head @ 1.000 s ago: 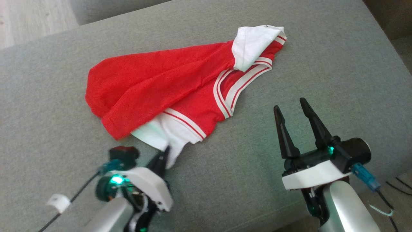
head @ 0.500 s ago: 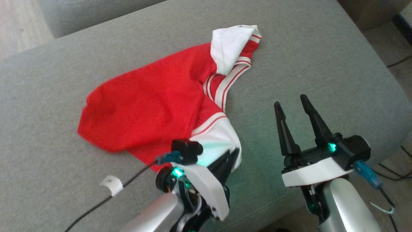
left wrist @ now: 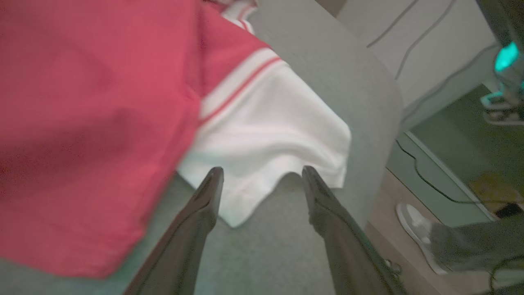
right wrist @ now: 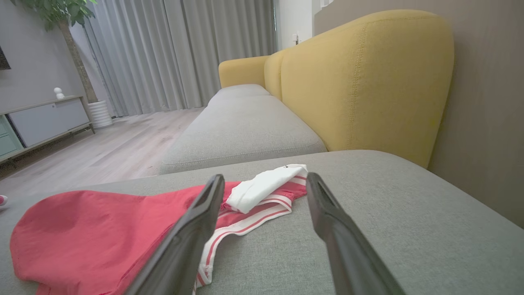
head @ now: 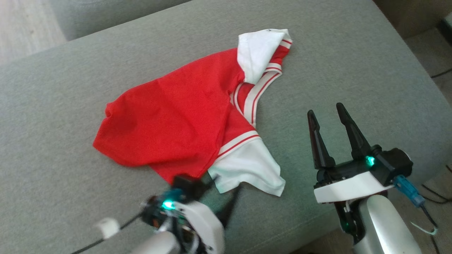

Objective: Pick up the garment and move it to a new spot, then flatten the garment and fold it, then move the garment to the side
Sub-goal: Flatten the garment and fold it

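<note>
The red shirt (head: 176, 120) with white sleeves lies rumpled on the grey sofa cushion (head: 353, 53). The left pincer (left wrist: 262, 172) stands open and empty, tips just at the edge of the near white sleeve (head: 247, 169). The right pincer (head: 325, 110) is open too, beside the shirt and apart from it

No text, label, brand, number or sign can be read in any view. The garment (head: 169, 120) is plain red cloth with white panels and red-and-white stripes, and no lettering is legible on it. A small white tag (head: 106, 227) at the lower left of the head view is blurred, so any marking on it cannot be made out.
</note>
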